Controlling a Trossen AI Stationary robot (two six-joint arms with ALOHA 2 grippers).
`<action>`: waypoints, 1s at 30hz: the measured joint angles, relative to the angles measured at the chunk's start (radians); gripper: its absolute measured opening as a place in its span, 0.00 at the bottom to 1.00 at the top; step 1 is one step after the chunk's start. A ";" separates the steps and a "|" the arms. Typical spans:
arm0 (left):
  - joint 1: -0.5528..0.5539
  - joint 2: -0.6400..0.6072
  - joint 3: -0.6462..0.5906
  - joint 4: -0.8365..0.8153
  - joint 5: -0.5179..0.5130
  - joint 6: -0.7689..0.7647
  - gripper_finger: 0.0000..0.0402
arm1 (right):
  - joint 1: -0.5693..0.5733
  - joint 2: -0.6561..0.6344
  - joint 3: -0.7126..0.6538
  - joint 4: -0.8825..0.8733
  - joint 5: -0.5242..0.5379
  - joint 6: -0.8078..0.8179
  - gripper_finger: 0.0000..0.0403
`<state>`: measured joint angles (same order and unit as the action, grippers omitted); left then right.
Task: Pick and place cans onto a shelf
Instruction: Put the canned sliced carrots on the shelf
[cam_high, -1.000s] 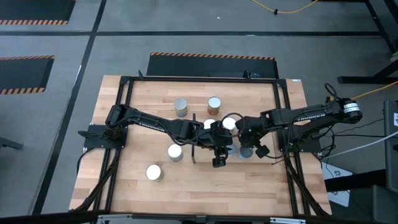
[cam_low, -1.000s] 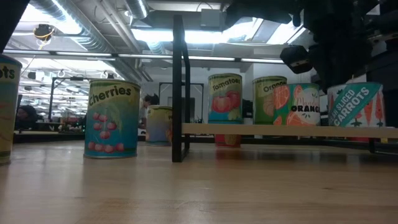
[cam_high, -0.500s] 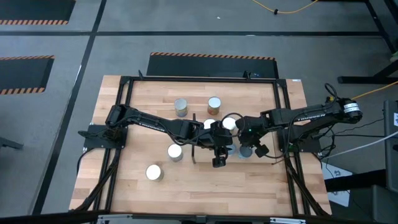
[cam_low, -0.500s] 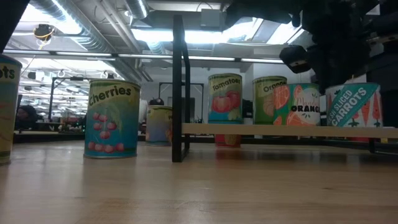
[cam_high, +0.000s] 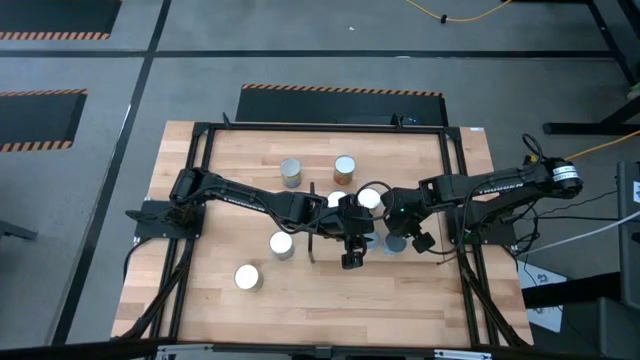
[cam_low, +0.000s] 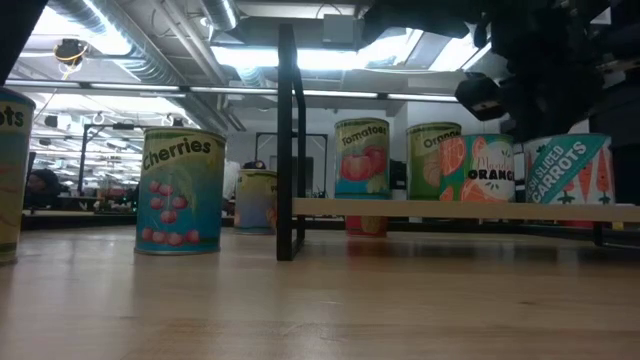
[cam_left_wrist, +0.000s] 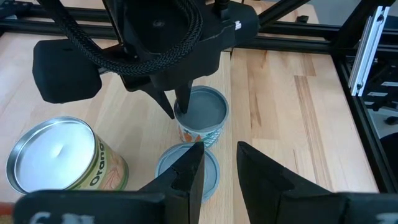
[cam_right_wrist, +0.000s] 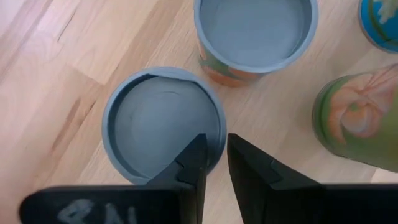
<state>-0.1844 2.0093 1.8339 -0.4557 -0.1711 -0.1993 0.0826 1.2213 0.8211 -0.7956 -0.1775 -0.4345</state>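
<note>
My right gripper (cam_right_wrist: 214, 140) is part open at the rim of the pale-blue-topped sliced-carrots can (cam_right_wrist: 165, 124), which shows at the right end of the shelf board (cam_low: 460, 210) as the carrots can (cam_low: 570, 170). Right beside it stands the mandarin-orange can (cam_left_wrist: 186, 171), with my left gripper (cam_left_wrist: 219, 149) part open well above its top and nothing between the fingers. A white-topped orange can (cam_left_wrist: 56, 155) stands next to these two. In the high view both arms meet at the table's middle, near the carrots can (cam_high: 395, 243). My right gripper straddles the carrots can's top rim (cam_right_wrist: 217, 140), one finger over the lid inside the rim and one outside it. The fingers (cam_left_wrist: 180, 102) come from above, slanting down. The can stays upright, its bottom at the level of the shelf board's top.
The shelf's dark upright panel (cam_low: 288, 140) rises at the board's left end. A cherries can (cam_low: 180, 190) and another can (cam_low: 10, 175) stand on the table to its left. A tomatoes can (cam_low: 362, 175) stands farther back. More cans (cam_high: 282, 243), (cam_high: 247, 277), (cam_high: 291, 172) are scattered around.
</note>
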 joint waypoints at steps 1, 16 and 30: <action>0.000 0.000 0.000 0.000 0.000 0.000 0.22 | 0.000 0.000 0.000 0.000 0.000 0.017 0.17; 0.000 0.000 0.000 0.000 0.000 0.000 0.22 | 0.000 0.000 0.000 -0.001 0.001 0.243 0.17; 0.000 0.000 0.000 0.000 0.000 0.000 0.22 | 0.000 0.000 0.000 0.002 -0.008 0.136 0.03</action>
<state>-0.1844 2.0094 1.8339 -0.4557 -0.1710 -0.1993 0.0826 1.2213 0.8215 -0.7937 -0.1852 -0.2987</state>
